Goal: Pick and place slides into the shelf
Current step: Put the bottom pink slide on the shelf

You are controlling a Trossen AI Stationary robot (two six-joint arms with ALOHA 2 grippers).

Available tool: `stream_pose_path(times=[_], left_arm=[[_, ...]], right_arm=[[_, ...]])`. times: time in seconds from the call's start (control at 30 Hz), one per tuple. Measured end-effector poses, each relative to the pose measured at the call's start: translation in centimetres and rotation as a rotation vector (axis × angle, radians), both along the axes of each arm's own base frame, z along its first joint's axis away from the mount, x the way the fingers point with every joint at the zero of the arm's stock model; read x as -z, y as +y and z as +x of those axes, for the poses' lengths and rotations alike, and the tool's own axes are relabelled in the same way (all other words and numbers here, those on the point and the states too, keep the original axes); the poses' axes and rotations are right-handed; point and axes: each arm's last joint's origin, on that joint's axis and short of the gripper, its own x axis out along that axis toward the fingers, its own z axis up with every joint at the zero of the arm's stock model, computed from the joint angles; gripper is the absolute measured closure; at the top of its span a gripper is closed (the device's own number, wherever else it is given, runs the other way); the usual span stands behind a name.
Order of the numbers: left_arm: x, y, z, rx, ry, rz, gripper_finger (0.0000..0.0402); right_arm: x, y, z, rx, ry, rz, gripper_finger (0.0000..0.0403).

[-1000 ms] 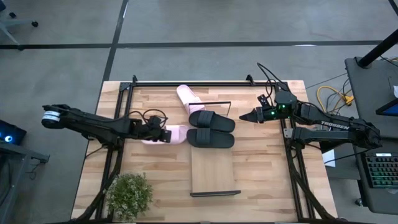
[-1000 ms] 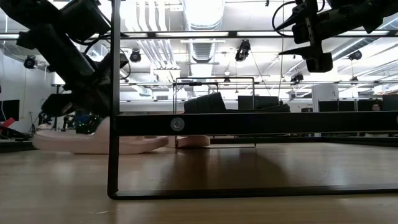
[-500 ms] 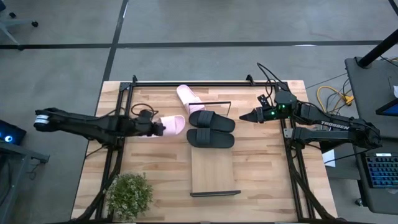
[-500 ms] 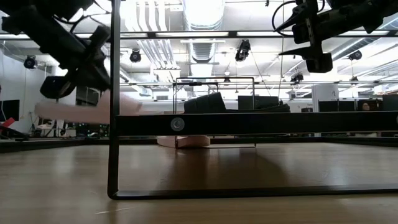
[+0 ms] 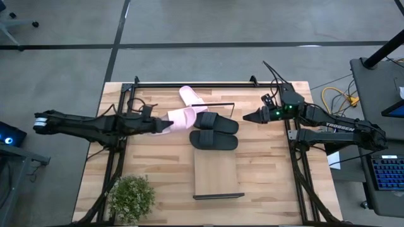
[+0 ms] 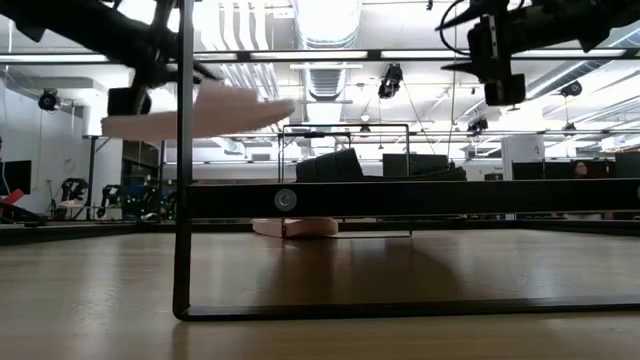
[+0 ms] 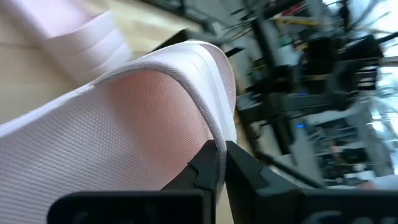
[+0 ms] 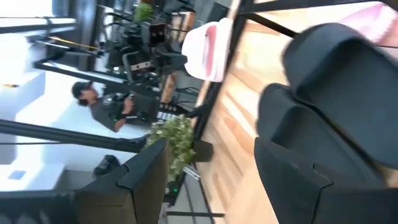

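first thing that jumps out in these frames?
The left gripper, shut on a pale pink slide, holds it in the air left of the shelf. Two black slides sit side by side on the shelf's far end, with a second pink slide just beyond them. The right gripper hovers open to their right.

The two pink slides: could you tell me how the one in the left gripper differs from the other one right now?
The held pink slide is shut in the left gripper and lifted clear of the table, as the low view shows; the other pink slide lies flat near the table's far edge, untouched. The held one points across toward the black slides; the resting one lies at an angle. Both are pale pink with a wide strap.
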Motion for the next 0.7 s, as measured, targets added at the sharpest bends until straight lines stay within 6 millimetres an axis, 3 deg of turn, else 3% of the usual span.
stream_pose_path(times=[0.33, 0.7], left_arm=[[-1.0, -0.3, 2.3, 0.071, -0.078, -0.007, 0.0401], [-4.2, -0.5, 6.0, 0.152, -0.072, 0.052, 0.0402]], right_arm=[[-0.2, 0.1, 0.4, -0.009, -0.026, 0.022, 0.0177], [0.8, 0.7, 2.8, -0.029, -0.010, 0.022, 0.0177]])
